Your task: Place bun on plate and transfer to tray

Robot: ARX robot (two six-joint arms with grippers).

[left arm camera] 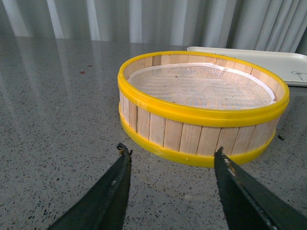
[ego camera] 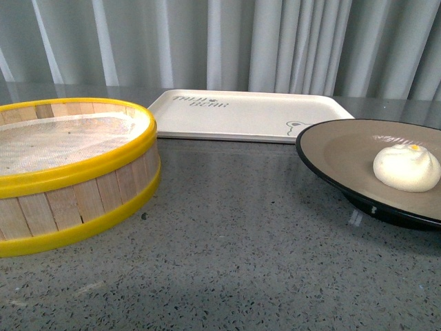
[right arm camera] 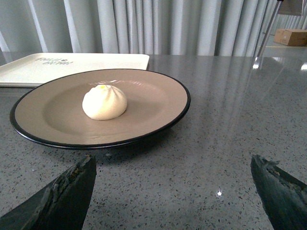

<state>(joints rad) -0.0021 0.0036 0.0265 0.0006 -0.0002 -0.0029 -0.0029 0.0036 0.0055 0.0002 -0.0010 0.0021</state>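
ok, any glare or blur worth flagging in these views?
Front view: evenly lit, sharp; small highlight on the plate rim. Right wrist view: bright glare streaks the tabletop, sheen across the plate, right fingertips soft. Left wrist view: steamer basket crisp, left fingertips blurred.

In the front view the steamer basket (ego camera: 76, 179) runs off the left edge and the plate (ego camera: 337, 148) off the right. The plate's rim covers the near right corner of the tray (ego camera: 241, 114) and part of the bear drawing (ego camera: 295, 126). The lettering (ego camera: 200, 102) is large enough to read. The wrist views crop the left pincer (left arm camera: 172, 151) and right pincer (right arm camera: 172, 160) to their finger ends.
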